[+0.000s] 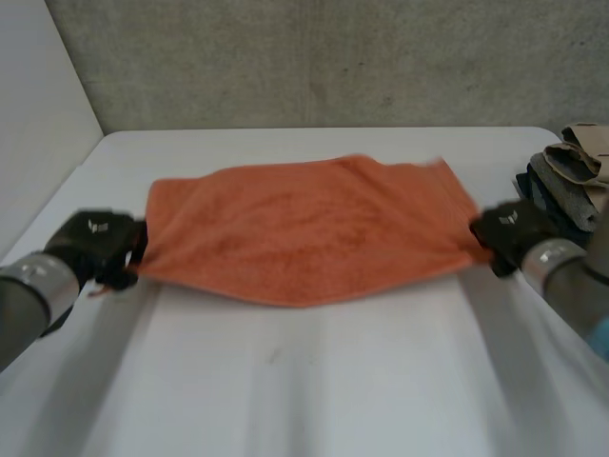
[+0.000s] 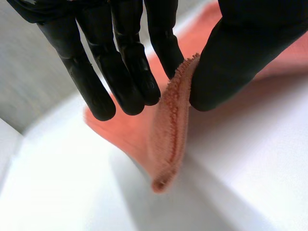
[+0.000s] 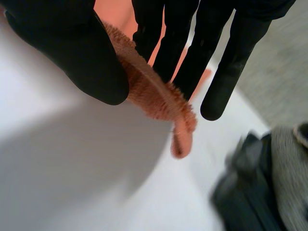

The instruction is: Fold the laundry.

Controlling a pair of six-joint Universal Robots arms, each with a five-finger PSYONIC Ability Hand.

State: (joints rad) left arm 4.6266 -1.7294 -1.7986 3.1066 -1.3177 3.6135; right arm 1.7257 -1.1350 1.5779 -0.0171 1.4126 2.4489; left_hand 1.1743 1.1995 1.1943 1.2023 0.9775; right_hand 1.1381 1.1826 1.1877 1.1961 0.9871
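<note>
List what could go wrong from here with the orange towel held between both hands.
1. The left hand and right hand each pinch only the hem of the orange towel between thumb and fingers, so a tug could slip it free.
2. The towel's near edge sags in the middle, so the fold may land uneven.
3. The pile of clothes sits close beside the right hand, and an outward swing might knock it.

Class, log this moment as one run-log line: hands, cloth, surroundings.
left hand: pinches orange towel, left end | right hand: pinches its right end | towel: spread between hands over table | clothes pile: beside right hand
</note>
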